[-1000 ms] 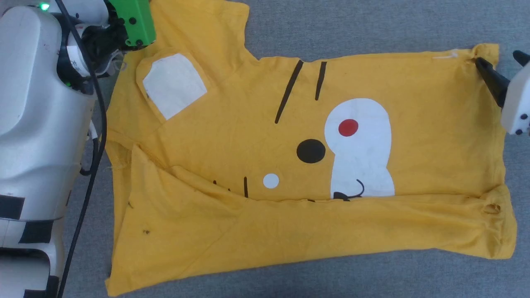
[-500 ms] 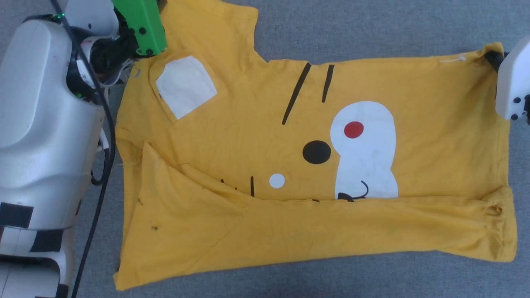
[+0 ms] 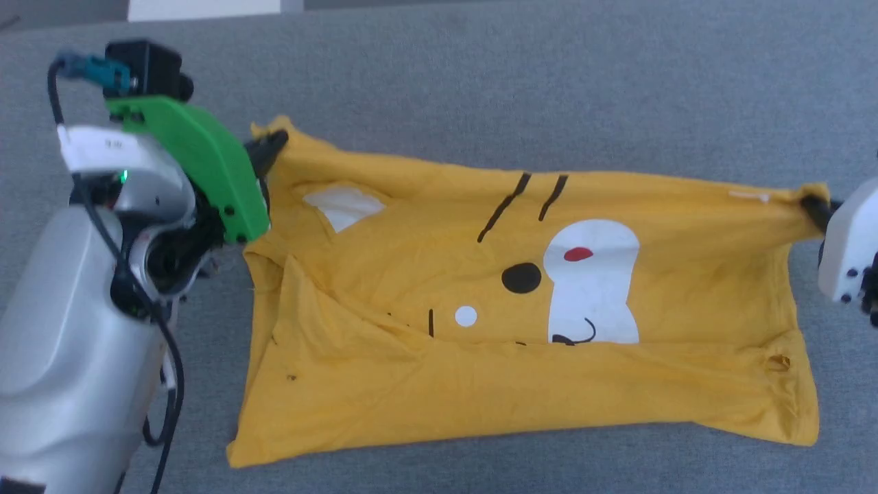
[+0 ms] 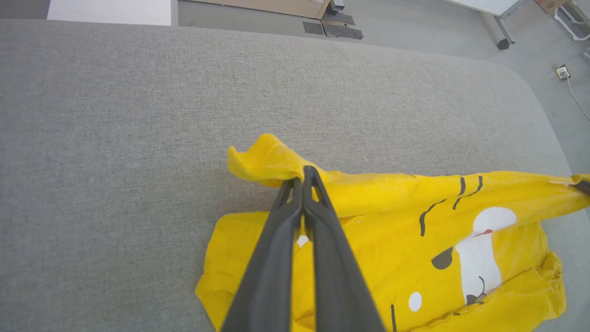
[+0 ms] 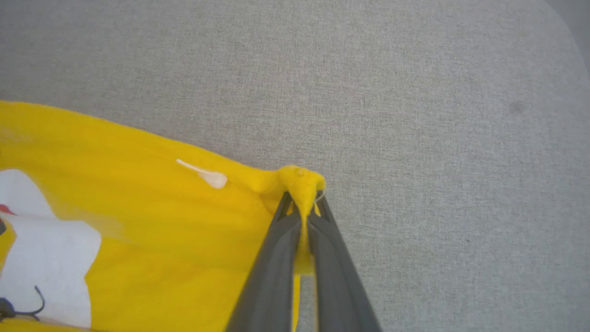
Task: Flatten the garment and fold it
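- Nearest you, the yellow short-sleeved cotton T-shirt [image 3: 425, 391] with a cartoon face print rests on the grey fabric-covered work surface [image 3: 549, 96]. Its near strip is folded up over the lower print, and bare grey borders the near hem and both sides.
- On the T-shirt's middle you can count three black stripes [image 3: 504, 206], one black oval [image 3: 521, 277], one red dot [image 3: 577, 254], one small white dot [image 3: 466, 316] and two white patches [image 3: 593, 288].
- The far edge is raised and stretched between two grippers. The left gripper [image 4: 305, 177] has its long dark fingers pinched on the far left corner. The right gripper [image 5: 304, 203] is clamped on the far right corner.
- Beyond that edge you have open grey surface up to its rounded far rim, with floor [image 4: 415, 27] past it.
- Count: one T-shirt, two grippers.
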### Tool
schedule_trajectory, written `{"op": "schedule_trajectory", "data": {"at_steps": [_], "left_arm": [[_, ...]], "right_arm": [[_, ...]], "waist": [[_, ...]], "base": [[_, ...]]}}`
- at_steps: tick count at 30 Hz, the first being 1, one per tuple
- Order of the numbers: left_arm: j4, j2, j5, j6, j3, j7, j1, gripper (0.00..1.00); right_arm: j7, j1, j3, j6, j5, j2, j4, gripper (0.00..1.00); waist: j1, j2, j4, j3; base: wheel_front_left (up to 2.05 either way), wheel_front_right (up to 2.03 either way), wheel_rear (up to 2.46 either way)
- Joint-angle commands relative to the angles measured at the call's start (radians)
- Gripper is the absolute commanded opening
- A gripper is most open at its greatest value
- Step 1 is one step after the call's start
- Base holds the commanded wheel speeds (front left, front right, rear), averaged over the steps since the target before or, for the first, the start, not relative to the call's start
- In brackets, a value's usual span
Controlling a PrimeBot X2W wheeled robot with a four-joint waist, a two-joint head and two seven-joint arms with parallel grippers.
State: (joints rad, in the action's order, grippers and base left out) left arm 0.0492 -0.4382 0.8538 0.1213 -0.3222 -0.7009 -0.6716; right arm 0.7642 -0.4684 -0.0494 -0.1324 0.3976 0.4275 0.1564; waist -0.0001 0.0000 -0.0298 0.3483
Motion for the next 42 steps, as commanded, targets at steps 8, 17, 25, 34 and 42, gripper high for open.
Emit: {"op": "schedule_trajectory", "data": {"at_steps": [8, 17, 25, 34, 42], "left_arm": [[-0.134, -0.013, 0.058, 0.062, 0.089, 0.089, 0.257, 0.00], [-0.189, 0.010, 0.100, 0.108, 0.132, 0.147, 0.494, 0.00], [-0.165, 0.033, 0.113, 0.138, 0.146, 0.179, 0.606, 0.00], [-0.059, 0.056, 0.144, 0.156, 0.141, 0.159, 0.650, 1.00], [-0.067, 0.018, 0.141, 0.183, 0.158, 0.136, 0.678, 1.00]], "right_arm": [[-0.040, 0.128, -0.024, 0.002, -0.005, -0.056, 0.002, 0.00], [-0.047, 0.198, -0.035, 0.002, -0.022, -0.071, 0.051, 0.00], [-0.055, 0.242, -0.023, 0.002, -0.057, -0.072, 0.116, 0.00], [-0.058, 0.264, -0.016, 0.002, -0.046, -0.104, 0.166, 1.00], [-0.020, 0.348, -0.018, 0.002, 0.054, -0.058, 0.036, 1.00]], "waist": [[0.0001, 0.0000, 0.028, -0.121], [0.0001, 0.0000, 0.030, -0.138], [0.0001, 0.0000, 0.030, -0.145], [0.0001, 0.0000, 0.022, -0.197], [0.0001, 0.0000, 0.005, -0.273]], "base": [[0.00, 0.00, 0.00], [0.00, 0.00, 0.00], [0.00, 0.00, 0.00], [0.00, 0.00, 0.00], [0.00, 0.00, 0.00]]}}
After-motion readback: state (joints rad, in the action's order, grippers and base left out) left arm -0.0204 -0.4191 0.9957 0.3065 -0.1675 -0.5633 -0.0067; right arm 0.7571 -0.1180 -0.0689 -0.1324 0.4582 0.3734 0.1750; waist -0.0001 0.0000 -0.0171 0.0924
